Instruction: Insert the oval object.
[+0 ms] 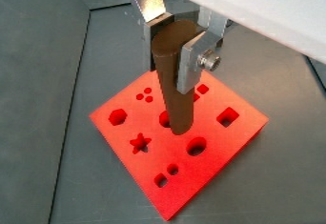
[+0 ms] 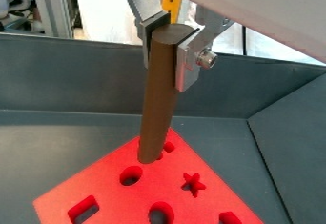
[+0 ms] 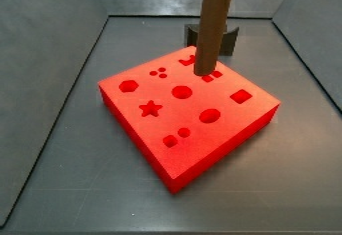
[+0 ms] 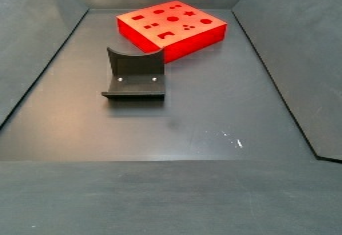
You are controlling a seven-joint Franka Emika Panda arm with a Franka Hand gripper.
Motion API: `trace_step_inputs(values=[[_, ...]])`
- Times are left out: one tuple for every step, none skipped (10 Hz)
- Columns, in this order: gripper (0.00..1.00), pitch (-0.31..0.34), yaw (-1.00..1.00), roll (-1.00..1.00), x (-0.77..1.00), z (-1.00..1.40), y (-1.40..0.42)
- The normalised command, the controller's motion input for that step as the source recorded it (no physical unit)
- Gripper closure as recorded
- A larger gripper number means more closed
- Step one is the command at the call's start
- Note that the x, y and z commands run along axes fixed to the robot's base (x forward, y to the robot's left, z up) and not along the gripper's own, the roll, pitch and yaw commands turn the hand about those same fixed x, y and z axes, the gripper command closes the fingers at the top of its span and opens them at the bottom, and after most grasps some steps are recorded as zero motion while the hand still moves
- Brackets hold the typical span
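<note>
My gripper (image 1: 171, 49) is shut on the oval object (image 1: 173, 90), a long brown rod, near its upper end. The rod hangs upright, its lower end well above the holed top of the red block (image 1: 232, 142). It does not touch. Both wrist views show this: gripper (image 2: 163, 51), rod (image 2: 155, 104), block (image 2: 112, 192). In a side view the rod (image 3: 214, 24) comes down from above the picture over the block's (image 3: 249, 119) far part; the gripper is out of view there. In a side view the block (image 4: 181, 42) lies far back, and of rod and gripper only the rod's lower tip is seen, at the top edge.
The dark fixture (image 4: 134, 77) stands on the grey floor in front of the block; in a side view it (image 3: 231, 41) shows behind the rod. Sloping grey walls (image 3: 74, 69) enclose the floor. The block's top has several holes of different shapes.
</note>
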Motion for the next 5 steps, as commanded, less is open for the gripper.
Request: trace_step_inputs(values=[[1.0,-0.004,-0.14,0.0,0.18,-0.05,0.0],[1.0,-0.106,-0.13,-0.04,0.22,-0.34,-0.03],[1.0,-0.084,-0.02,-0.05,0.16,-0.28,0.0],[1.0,-0.076,0.0,-0.03,0.1,-0.23,0.0],[1.0,-0.057,0.0,0.01,0.18,-0.29,-0.07]])
